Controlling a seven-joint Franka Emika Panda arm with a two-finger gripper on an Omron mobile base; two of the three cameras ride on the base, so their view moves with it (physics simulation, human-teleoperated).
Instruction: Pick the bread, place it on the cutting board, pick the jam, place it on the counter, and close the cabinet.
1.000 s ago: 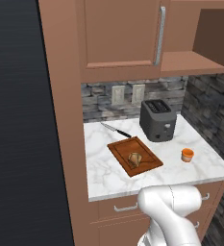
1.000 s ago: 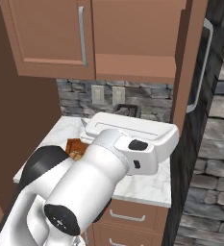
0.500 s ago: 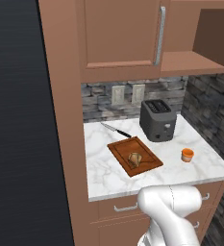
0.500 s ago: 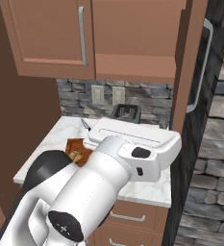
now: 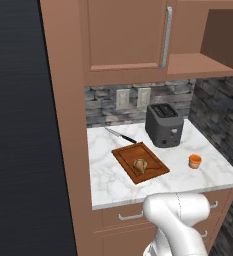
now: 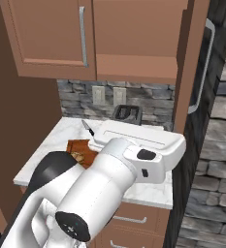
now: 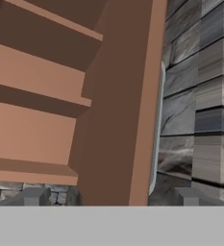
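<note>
Orange jam [image 5: 195, 161] right of the board [image 5: 140, 162] is arm-hidden from the right; bread [image 5: 140, 164] sits on it; hand [image 7: 110, 196] wide, empty at cabinet door [image 7: 128, 105].

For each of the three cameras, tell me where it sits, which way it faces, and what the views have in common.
Left base view: behind the arm, left side, looking down on the counter, with bread on the cutting board, the jam and the white arm at the bottom.
Right base view: behind, right side; the arm hides most of the counter.
Hand view: on the hand, facing the open cabinet door; both fingertips show, apart.
Shared: both base views show the toaster and knife.
</note>
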